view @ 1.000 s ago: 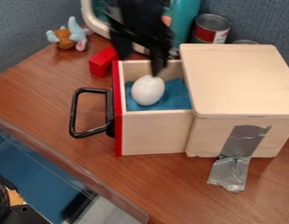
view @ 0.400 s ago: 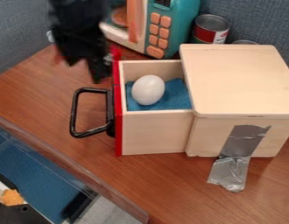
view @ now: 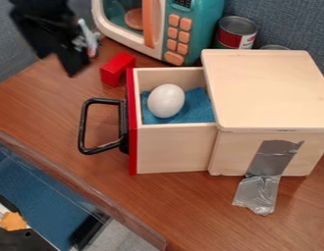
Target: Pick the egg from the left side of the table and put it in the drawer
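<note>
With the view taken as a clock face, the black two-finger gripper (view: 58,63) is being held between 10 and 11 o'clock, beyond the drawer's red front. Its fingers are being kept parted, with nothing being grasped between them. The smooth white egg (view: 166,101) is being cradled by a crumpled blue cloth (view: 199,109) inside the open, pale wooden drawer (view: 175,147), just off the view's centre towards 12 o'clock. Within the drawer, the egg is being kept nearer the 9 o'clock end, well apart from the gripper.

The drawer's red front panel (view: 132,142) is being fitted with a black looped handle (view: 86,125), which is being pointed towards 9 o'clock. On the opposite side, the drawer is being housed by a pale wooden box (view: 266,90) at 2 o'clock. A strip of silver tape (view: 273,159) is being stretched from the box's near face down onto the brown wooden surface (view: 184,206), at 4 o'clock.

A small red block (view: 117,69) is being supported by the surface at 11 o'clock, near the drawer's far corner. A blue soft toy (view: 91,40) is being partly covered by the gripper. A teal and white toy microwave (view: 207,27) with orange buttons is being stood at 12 o'clock, and a red-labelled metal can (view: 236,32) at 1 o'clock.
</note>
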Motion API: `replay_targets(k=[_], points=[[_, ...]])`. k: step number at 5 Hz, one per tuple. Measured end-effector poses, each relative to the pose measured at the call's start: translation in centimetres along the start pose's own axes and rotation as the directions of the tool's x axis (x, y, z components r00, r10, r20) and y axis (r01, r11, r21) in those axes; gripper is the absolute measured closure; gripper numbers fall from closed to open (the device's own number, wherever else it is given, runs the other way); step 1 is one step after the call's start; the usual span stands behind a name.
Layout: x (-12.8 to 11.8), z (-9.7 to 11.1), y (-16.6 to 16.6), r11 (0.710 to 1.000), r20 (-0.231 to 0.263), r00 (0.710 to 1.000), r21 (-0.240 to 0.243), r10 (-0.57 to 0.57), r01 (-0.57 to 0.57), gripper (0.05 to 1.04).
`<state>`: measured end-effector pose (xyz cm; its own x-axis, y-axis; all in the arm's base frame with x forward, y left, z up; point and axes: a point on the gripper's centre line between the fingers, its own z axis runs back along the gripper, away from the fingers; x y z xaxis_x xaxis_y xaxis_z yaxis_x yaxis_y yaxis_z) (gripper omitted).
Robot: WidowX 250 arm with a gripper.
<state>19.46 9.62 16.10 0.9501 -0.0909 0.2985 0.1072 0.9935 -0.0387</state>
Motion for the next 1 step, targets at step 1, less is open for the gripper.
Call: replay_targets(k=[1], points=[[-0.12, 0.11, 0.52, 0.994, -0.112, 0.993, 0.095, -0.04, 0.05, 0.083]])
